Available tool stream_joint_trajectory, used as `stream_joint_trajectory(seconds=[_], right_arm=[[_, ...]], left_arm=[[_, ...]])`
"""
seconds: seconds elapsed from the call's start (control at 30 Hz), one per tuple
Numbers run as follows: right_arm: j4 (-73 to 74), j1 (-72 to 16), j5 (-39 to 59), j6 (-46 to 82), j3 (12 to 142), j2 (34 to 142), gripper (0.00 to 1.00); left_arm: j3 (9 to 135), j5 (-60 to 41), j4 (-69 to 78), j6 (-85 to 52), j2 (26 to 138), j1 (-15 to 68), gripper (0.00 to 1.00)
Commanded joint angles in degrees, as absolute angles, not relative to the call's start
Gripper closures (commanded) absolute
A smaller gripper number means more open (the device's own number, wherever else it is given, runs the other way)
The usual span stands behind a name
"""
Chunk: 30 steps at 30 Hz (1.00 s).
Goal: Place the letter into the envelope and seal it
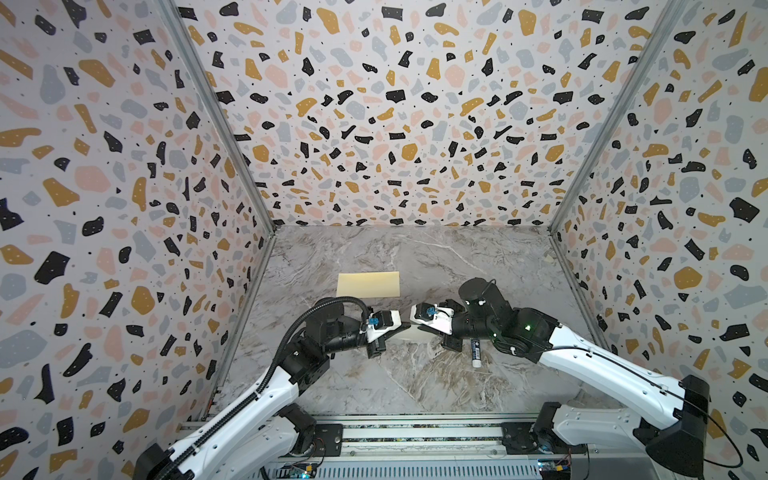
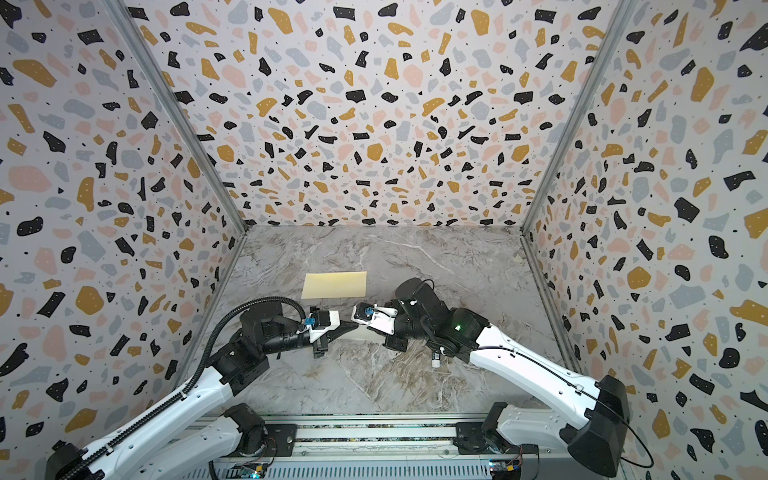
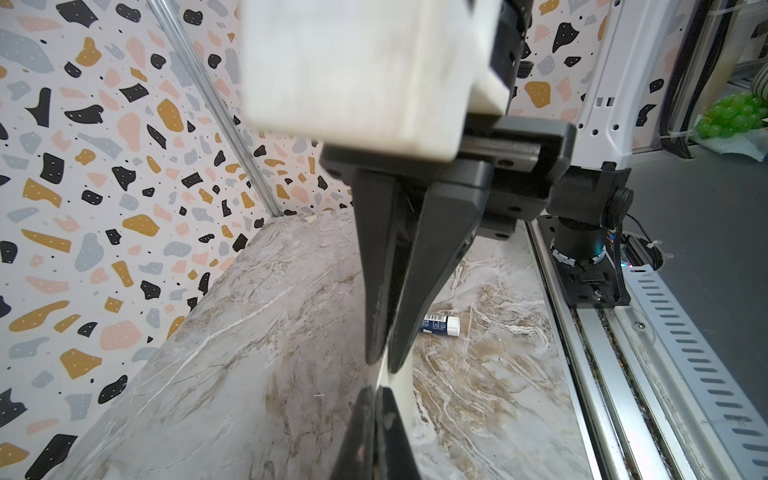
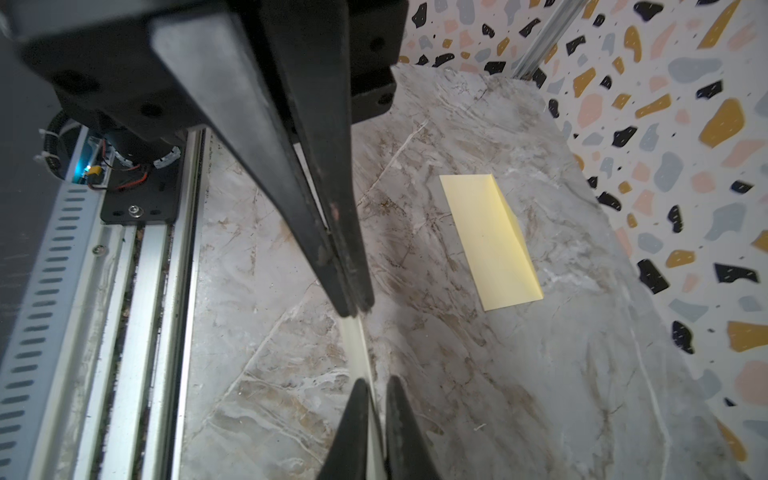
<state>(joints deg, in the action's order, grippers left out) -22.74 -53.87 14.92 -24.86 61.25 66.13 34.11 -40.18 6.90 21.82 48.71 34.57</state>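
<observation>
Two arms reaching inward, claws tip to tip?
— Yes. Left claw (image 4: 355, 309) clamps the thin pale paper letter (image 4: 356, 345), its face partly in view; right claw (image 4: 377, 380) is slightly apart around it. Pale yellow oblong envelope (image 1: 368, 284) lies flat on the bench (image 1: 415, 257) beyond.

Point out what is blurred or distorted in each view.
Left wrist view: right gripper housing out of focus, glue stick sharp. Right wrist view: left gripper base soft, envelope crisp. In both top views: wide-angle splays the wall rails; light even.
</observation>
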Motion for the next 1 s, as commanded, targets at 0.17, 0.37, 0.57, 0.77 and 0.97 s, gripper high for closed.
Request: stream_joint_trajectory(seconds=[0.17, 0.37, 0.57, 0.77, 0.97], right_arm=[[-16.39, -54.06, 19.16, -22.28, 59.84, 59.71, 0.73], [-16.55, -54.03, 19.52, -21.97, 60.81, 62.15, 0.73], [-18.08, -53.98, 19.87, -21.54, 62.14, 65.31, 0.75], [-18.02, -53.94, 19.16, -21.28, 62.29, 66.78, 0.79], [-18.36, -53.9, 18.98, -21.29, 62.75, 67.72, 0.92]], left_arm=[[33.38, -41.13, 8.87, 21.71, 47.64, 34.64, 1.0], [33.31, -41.31, 9.23, 21.62, 47.5, 34.65, 1.0], [33.31, -41.17, 9.4, 21.56, 47.27, 34.63, 1.0], [33.16, -41.2, 9.35, 21.62, 47.02, 34.63, 1.0], [33.13, -41.05, 9.36, 21.71, 46.84, 34.64, 1.0]])
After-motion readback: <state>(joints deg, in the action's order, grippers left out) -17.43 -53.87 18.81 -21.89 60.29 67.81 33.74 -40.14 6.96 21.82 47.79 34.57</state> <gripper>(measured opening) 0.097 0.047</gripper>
